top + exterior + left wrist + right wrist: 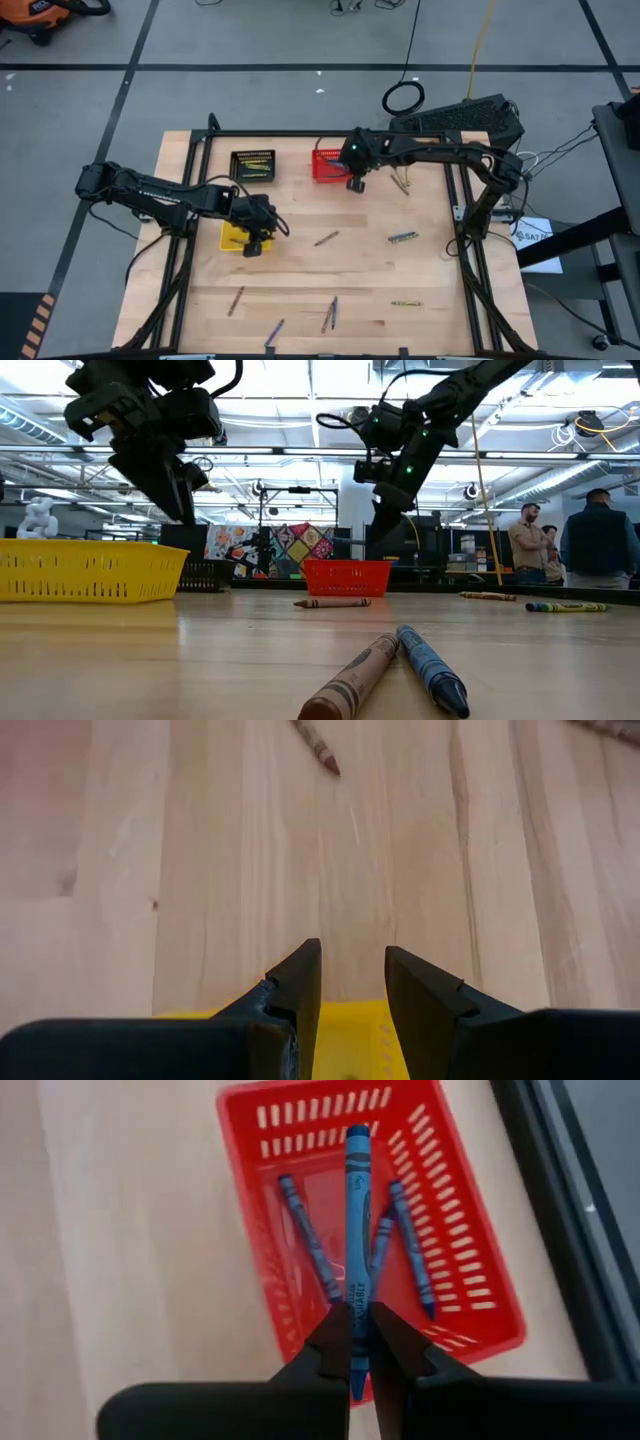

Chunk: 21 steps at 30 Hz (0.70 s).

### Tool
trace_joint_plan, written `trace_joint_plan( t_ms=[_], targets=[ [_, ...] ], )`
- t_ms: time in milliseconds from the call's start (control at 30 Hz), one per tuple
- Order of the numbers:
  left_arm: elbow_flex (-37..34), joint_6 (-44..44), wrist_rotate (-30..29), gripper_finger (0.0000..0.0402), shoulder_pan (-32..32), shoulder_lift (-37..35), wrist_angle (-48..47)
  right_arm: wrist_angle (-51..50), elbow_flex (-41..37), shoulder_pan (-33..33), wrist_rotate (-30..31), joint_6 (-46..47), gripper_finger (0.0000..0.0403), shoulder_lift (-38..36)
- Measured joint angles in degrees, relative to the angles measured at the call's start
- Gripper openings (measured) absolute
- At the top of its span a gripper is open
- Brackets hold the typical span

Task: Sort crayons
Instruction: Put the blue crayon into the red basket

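My right gripper (357, 1315) is shut on a blue crayon (357, 1200) above the red basket (243, 1180), where three blue crayons (308, 1240) lie on the bottom. In the high view it (356, 184) stands at that basket's right edge. My left gripper (352, 982) is open with nothing between its fingers, over the right rim of the yellow basket (350, 1038) at the table's left (232, 238). The black basket (252, 165) holds yellow-green crayons. Loose crayons lie flat on the table, among them a brown one (326, 238) and a blue one (403, 237). My right gripper pinches the blue crayon between its two fingers near one end (357, 1288). The crayon lies along the fingers and sticks out forward past their tips. The fingers slant down from above. The crayon is lifted clear, over the red basket's inside.
More loose crayons lie near the front edge (330, 314), at the front left (235, 300), front right (406, 303) and right of the red basket (402, 182). A black frame (300, 134) borders the table. People (528, 545) stand in the room beyond.
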Motion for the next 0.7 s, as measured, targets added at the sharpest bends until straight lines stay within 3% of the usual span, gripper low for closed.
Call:
trace_joint_plan(
  t_ms=[200,367,700],
  targets=[
    [0.0,-3.72,-3.48,0.0114,0.0,0.0,2.74,2.3,0.0,-2.23,-0.3,-3.25,0.0,0.07],
    [0.0,-8.39,-7.39,0.0114,0.0,0.0,3.06,4.74,0.0,-3.36,-4.37,-5.41,0.0,1.38],
    [0.0,-15.04,-8.7,0.0114,0.0,0.0,3.09,5.13,0.0,-3.42,-4.42,-8.82,0.0002,5.51]
  ],
)
